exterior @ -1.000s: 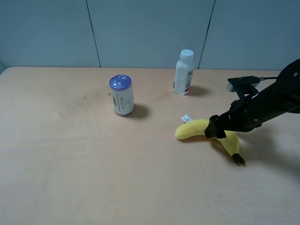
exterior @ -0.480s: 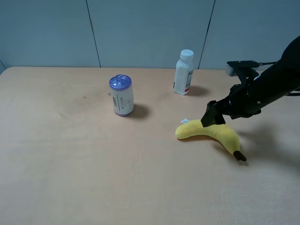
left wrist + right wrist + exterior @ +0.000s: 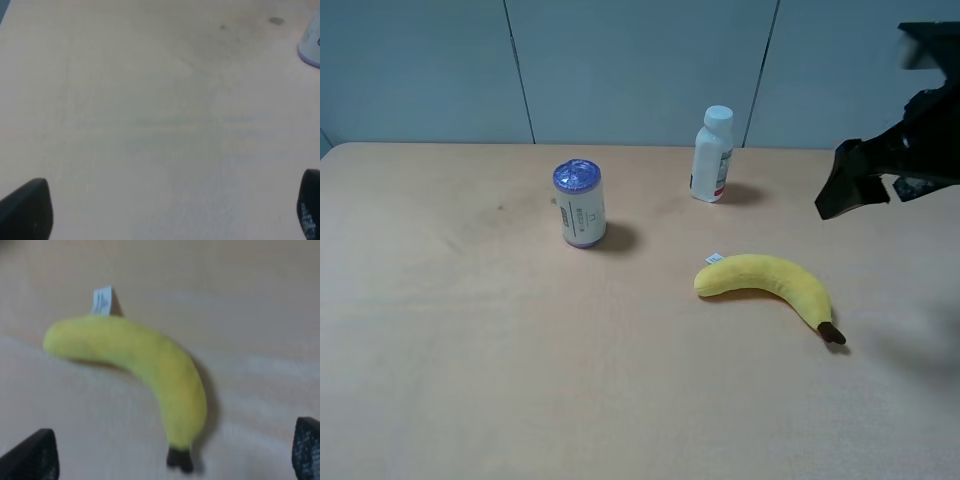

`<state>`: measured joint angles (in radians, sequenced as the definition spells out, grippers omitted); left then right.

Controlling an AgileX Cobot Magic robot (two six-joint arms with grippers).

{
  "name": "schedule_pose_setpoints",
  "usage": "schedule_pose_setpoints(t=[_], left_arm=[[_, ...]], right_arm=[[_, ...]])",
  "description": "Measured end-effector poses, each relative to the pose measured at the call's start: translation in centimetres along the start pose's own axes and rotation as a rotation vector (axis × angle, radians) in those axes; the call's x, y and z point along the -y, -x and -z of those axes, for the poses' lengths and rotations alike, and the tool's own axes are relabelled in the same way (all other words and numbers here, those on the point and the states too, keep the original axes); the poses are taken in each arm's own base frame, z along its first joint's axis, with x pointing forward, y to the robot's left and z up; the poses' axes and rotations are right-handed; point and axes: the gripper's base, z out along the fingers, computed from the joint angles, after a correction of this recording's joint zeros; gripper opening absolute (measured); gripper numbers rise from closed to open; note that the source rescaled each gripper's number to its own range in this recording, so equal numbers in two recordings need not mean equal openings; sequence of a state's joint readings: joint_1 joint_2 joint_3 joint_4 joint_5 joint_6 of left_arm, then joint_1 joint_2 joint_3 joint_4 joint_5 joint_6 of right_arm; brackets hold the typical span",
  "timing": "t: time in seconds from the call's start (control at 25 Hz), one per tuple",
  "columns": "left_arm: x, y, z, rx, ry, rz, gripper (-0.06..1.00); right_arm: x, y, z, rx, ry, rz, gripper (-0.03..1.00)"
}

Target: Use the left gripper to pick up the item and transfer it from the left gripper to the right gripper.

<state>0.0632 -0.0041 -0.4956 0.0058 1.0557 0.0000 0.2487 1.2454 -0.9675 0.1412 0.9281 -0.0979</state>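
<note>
The yellow plush banana (image 3: 765, 283) lies flat on the table, its white tag at the left end and its dark stem tip at the lower right. It fills the right wrist view (image 3: 145, 365). My right gripper (image 3: 842, 195) hangs in the air up and to the right of the banana, apart from it, open and empty. In its wrist view (image 3: 169, 462) the two fingertips (image 3: 30, 456) sit far apart. My left gripper (image 3: 167, 215) is open and empty over bare table. It is out of the exterior view.
A white can with a purple lid (image 3: 580, 203) stands left of centre and its edge shows in the left wrist view (image 3: 312, 42). A white bottle with a red label (image 3: 712, 155) stands at the back. The tan table (image 3: 470, 350) stretches wide on the left and front.
My right gripper has let go of the banana and risen up and to the right. The banana now rests flat on the table, slightly shifted.
</note>
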Motion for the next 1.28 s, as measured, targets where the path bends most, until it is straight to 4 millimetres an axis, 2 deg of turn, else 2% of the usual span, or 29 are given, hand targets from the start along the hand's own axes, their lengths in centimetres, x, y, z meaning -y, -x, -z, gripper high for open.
schedule_pose_setpoints(t=[0.24, 0.4, 0.68, 0.92, 1.12, 1.28], left_arm=[[0.0, 0.0, 0.0, 0.000, 0.000, 0.000, 0.98], [0.0, 0.0, 0.0, 0.000, 0.000, 0.000, 0.98], [0.0, 0.0, 0.0, 0.000, 0.000, 0.000, 0.98], [0.0, 0.0, 0.0, 0.000, 0.000, 0.000, 0.98], [0.0, 0.0, 0.0, 0.000, 0.000, 0.000, 0.98], [0.0, 0.0, 0.0, 0.000, 0.000, 0.000, 0.98]], right_arm=[[-0.7, -3.3, 5.3, 0.001, 0.007, -0.035, 1.00], [-1.1, -6.0, 8.0, 0.034, 0.011, -0.057, 1.00], [-0.8, -13.0, 8.5, 0.123, -0.035, -0.043, 1.00], [-0.5, -18.2, 7.9, 0.349, -0.065, -0.021, 1.00], [-0.4, -20.5, 8.8, 0.547, -0.085, -0.004, 1.00], [-0.3, -21.8, 8.9, 0.634, -0.108, 0.007, 1.00]])
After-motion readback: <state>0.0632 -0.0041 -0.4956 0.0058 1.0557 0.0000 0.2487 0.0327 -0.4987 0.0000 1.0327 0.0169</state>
